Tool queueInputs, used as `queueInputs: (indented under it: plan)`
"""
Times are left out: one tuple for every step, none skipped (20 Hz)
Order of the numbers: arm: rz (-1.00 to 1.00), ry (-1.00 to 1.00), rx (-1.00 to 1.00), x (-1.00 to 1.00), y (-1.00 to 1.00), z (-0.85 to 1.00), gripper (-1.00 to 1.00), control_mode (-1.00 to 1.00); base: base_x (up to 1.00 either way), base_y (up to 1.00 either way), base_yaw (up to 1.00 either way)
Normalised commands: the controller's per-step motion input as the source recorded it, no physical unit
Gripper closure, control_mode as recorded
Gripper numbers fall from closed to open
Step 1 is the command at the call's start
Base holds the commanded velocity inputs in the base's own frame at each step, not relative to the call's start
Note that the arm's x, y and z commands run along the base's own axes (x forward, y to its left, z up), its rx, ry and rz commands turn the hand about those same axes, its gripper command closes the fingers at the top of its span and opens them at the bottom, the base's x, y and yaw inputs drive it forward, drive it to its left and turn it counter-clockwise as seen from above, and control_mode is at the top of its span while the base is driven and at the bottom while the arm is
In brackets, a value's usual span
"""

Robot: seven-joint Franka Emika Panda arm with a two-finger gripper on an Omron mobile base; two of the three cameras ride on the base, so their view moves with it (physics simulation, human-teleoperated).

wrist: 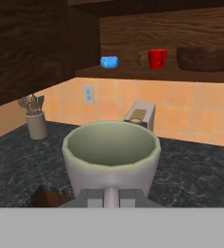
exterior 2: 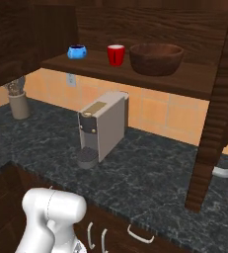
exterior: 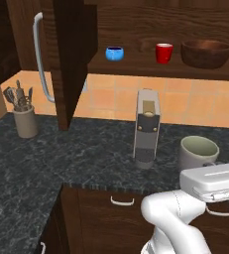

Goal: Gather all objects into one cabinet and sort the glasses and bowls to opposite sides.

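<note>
White robot arm bends low at the table's (exterior: 46, 163) front edge, its hand (wrist: 111, 197) level and closed on the handle of the grey-beige cup (wrist: 111, 157), just in front of the coffee machine (exterior: 146, 128). Above the machine, on the dark cabinet shelf (exterior: 136, 68), stand 3 things: blue bowl (exterior: 114, 53), red cup (exterior: 164, 53), wooden bowl (exterior: 205, 53).
</note>
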Motion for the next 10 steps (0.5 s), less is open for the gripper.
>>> queueInputs:
  plan:
    - [0.0,0.0,0.0,0.0,0.0,0.0,1.0,1.0,0.69,0.0,0.0]
    - [0.0,0.0,0.0,0.0,0.0,0.0,1.0,1.0,0.81,-0.04,-0.02]
    - [0.0,0.0,0.0,0.0,0.0,0.0,1.0,1.0,0.59,0.0,-0.08]
    - [0.0,0.0,0.0,0.0,0.0,0.0,1.0,1.0,0.31,0.0,-0.06]
    - [0.0,0.0,0.0,0.0,0.0,0.0,1.0,1.0,0.36,-0.01,-0.09]
    - [0.0,0.0,0.0,0.0,0.0,0.0,1.0,1.0,0.5,-0.13,-0.11]
    - [0.0,0.0,0.0,0.0,0.0,0.0,1.0,1.0,0.47,-0.04,-0.11]
    - [0.0,0.0,0.0,0.0,0.0,0.0,1.0,1.0,0.31,0.0,-0.08]
    - [0.0,0.0,0.0,0.0,0.0,0.0,1.0,1.0,0.31,0.0,-0.07]
    - [0.0,0.0,0.0,0.0,0.0,0.0,1.0,1.0,0.22,0.0,-0.05]
